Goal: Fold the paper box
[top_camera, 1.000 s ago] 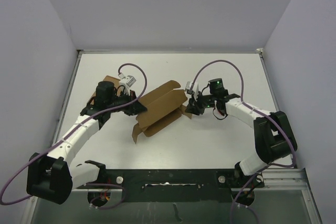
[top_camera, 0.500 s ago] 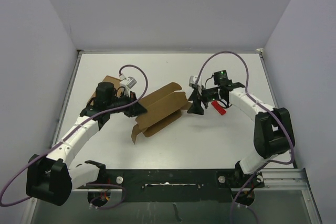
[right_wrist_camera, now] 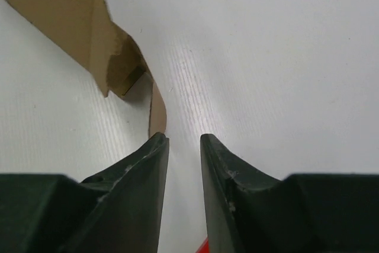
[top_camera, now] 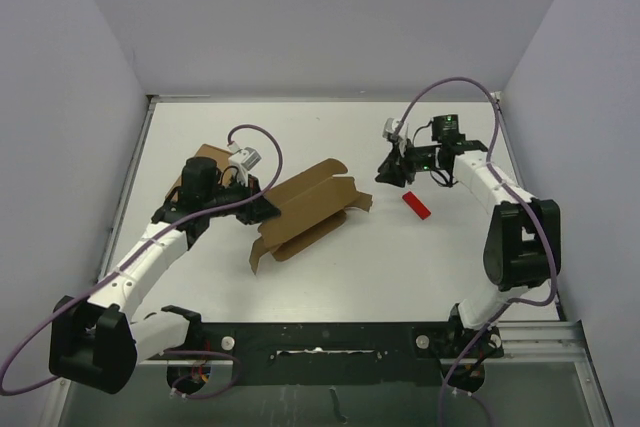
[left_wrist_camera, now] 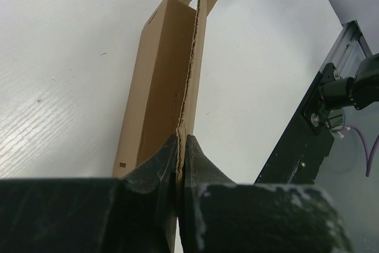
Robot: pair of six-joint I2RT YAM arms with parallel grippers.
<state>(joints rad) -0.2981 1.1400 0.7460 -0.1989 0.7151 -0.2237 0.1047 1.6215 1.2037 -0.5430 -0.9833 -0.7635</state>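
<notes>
Your left gripper [left_wrist_camera: 180, 143] pinches the upright edge of the paper box [top_camera: 308, 209], which lies half-open at the middle of the surface [top_camera: 400, 267]. Your right gripper [top_camera: 392, 173] hangs slightly spread, holding nothing, apart from the box's right flaps, with the red block [top_camera: 417, 205] near it.

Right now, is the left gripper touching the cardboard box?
Touching. The left wrist view shows the left gripper shut on the edge of the cardboard box, with the cardboard pinched between both fingers.

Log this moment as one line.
left gripper: shut on box edge | right gripper: open, empty, off box | red block: on table
</notes>
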